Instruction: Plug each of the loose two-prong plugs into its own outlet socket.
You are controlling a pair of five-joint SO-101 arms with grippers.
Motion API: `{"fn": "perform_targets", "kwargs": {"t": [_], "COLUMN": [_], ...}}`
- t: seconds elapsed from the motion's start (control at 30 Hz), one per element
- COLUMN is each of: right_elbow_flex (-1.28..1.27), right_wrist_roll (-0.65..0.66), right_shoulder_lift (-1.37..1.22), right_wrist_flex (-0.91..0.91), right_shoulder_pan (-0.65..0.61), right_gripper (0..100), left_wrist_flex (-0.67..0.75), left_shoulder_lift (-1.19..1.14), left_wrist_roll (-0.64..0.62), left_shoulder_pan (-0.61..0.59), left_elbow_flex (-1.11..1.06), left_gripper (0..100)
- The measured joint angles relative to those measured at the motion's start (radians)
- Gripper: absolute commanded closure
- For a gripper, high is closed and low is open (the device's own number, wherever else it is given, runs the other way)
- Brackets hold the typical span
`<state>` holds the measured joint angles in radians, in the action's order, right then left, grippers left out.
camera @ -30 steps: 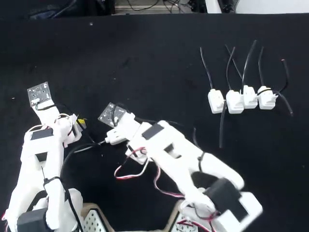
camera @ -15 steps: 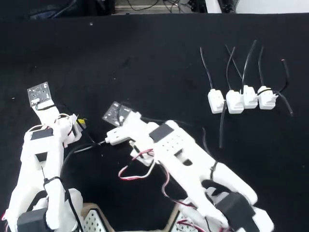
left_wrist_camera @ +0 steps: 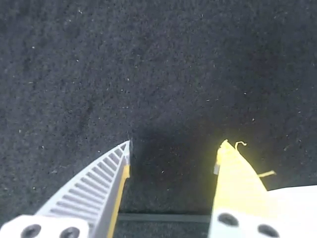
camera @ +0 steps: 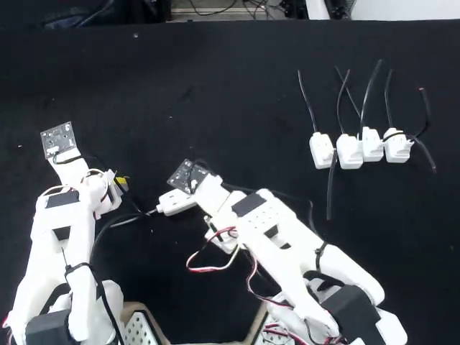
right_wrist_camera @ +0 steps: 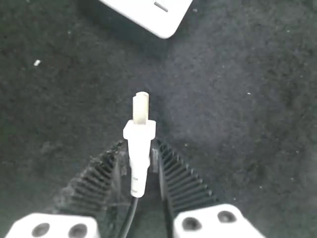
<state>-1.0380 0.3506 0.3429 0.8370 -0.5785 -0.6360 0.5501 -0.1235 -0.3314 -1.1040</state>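
My right gripper (right_wrist_camera: 139,150) is shut on a white two-prong plug (right_wrist_camera: 139,130). The plug stands upright between the ribbed fingers, prongs pointing at the corner of a white outlet socket (right_wrist_camera: 148,11) a short gap ahead. Its black cord (right_wrist_camera: 128,218) trails back between the fingers. In the high view that socket (camera: 175,203) lies at the table's middle left, just beside the right arm's wrist (camera: 192,180). My left gripper (left_wrist_camera: 173,151) is open over bare black cloth with nothing between its fingers. It sits at the left (camera: 115,187), apart from the socket.
Several white plug-and-socket pieces (camera: 350,151) with black cords lie in a row at the back right. A loose black cord (camera: 330,188) runs down from that row. Black cloth (camera: 215,93) covers the table.
The right arm's wrist has shifted to the right and slightly nearer, and its fingers have just closed on the plug. The socket and the left arm have stayed put.
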Motion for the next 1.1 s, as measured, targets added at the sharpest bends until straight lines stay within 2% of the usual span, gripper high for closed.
{"fn": "perform_targets", "kwargs": {"t": [0.17,0.33,0.43,0.53,0.73,0.83,0.93,1.1], "right_elbow_flex": [0.040,0.044,0.009,-0.035,-0.126,-0.204,-0.270,-0.285], "right_wrist_roll": [-0.005,-0.143,-0.201,-0.252,-0.279,-0.282,-0.284,-0.284], "right_shoulder_lift": [0.115,0.288,0.307,0.307,0.336,0.371,0.400,0.451], "right_wrist_flex": [0.089,0.034,-0.094,-0.172,-0.311,-0.420,-0.508,-0.534], "right_shoulder_pan": [0.049,0.048,0.028,-0.025,-0.172,-0.218,-0.226,-0.230], "right_gripper": [98.8,98.8,98.8,98.8,98.8,98.8,98.8,98.8], "left_wrist_flex": [0.000,-0.110,-0.189,-0.196,-0.204,-0.267,-0.325,-0.350], "left_shoulder_lift": [0.000,0.032,0.152,0.311,0.677,0.836,0.973,1.111], "left_wrist_roll": [0.000,0.000,0.000,0.000,-0.002,-0.002,-0.002,0.005], "left_shoulder_pan": [0.000,0.000,0.000,0.002,0.104,0.149,0.198,0.255], "left_elbow_flex": [0.000,0.031,0.034,-0.008,-0.183,-0.213,-0.230,-0.284], "left_gripper": [72,72,72,72,72,72,72,72]}}
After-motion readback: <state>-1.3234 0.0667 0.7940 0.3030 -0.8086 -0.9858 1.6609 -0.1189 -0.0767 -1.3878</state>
